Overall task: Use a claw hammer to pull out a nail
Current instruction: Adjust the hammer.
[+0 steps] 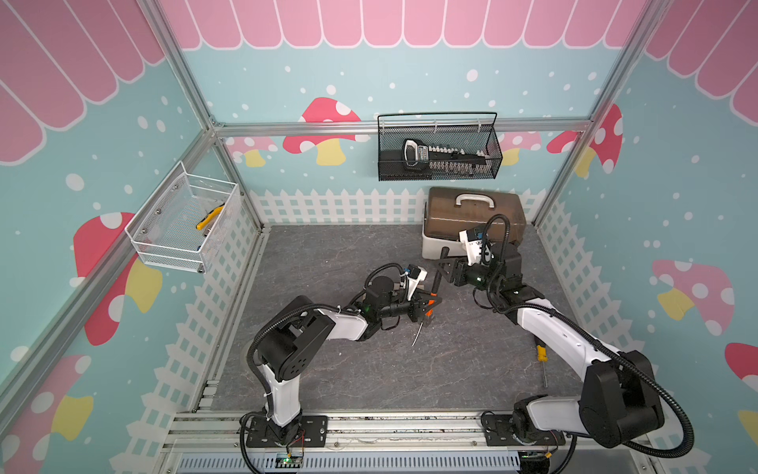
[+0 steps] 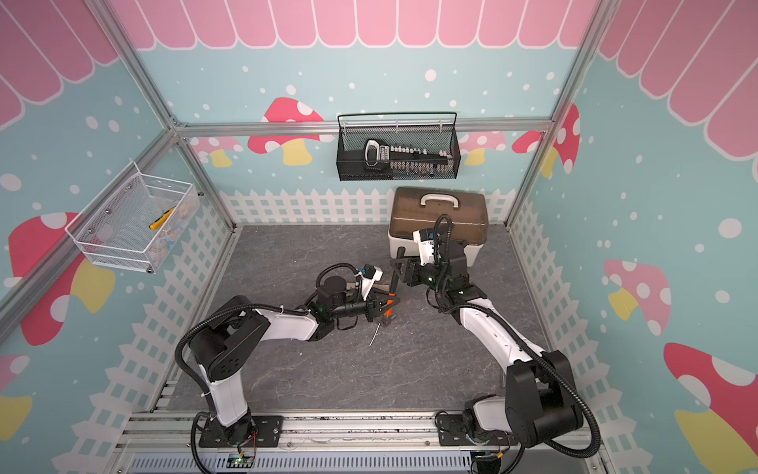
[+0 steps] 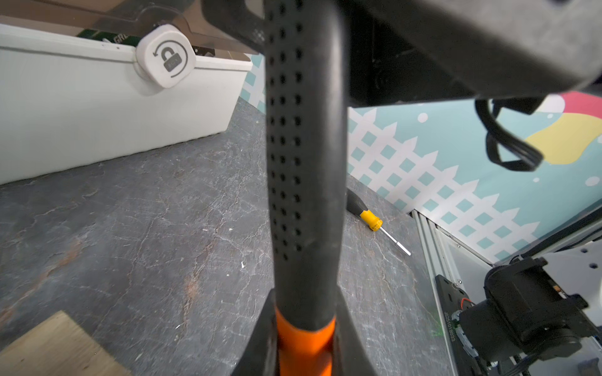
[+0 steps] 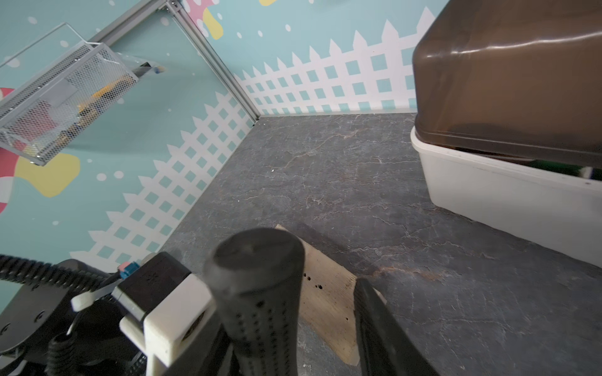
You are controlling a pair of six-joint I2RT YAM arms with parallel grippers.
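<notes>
- Standing near the middle of the grey, marble-veined table (image 1: 328,254), the claw hammer (image 1: 437,280) rises almost upright, head end low, handle leaning toward the toolbox (image 1: 476,213).
- Hammer, detail: long black rubbery handle (image 3: 303,146) pitted with rows of small dimples and ending in a rounded butt (image 4: 257,257). Below it is a short glossy orange neck. The steel head is mostly hidden in both top views.
- Left gripper (image 1: 428,305): black jaws pinched tight on the orange neck, one on each side.
- Right gripper (image 1: 444,264): up at the handle's top end, jaws parted. One finger (image 4: 374,325) stands clear of the handle, with a gap showing.
- Board (image 4: 325,299): pale raw wood, flat, rectangular, a few small dark holes. It lies on the table just beside the hammer.
- Toolbox, detail: white plastic tub, smoky brown see-through domed lid, white grip, rounded white latch (image 3: 166,57) with a padlock mark. It sits at the back of the table.
- Screwdriver (image 1: 541,353): black handle, yellow collar, thin steel shaft. It lies flat, well apart from the hammer.
- Baskets: black wire mesh (image 1: 439,147) on the back wall, white mesh (image 1: 180,221) on the side wall.
</notes>
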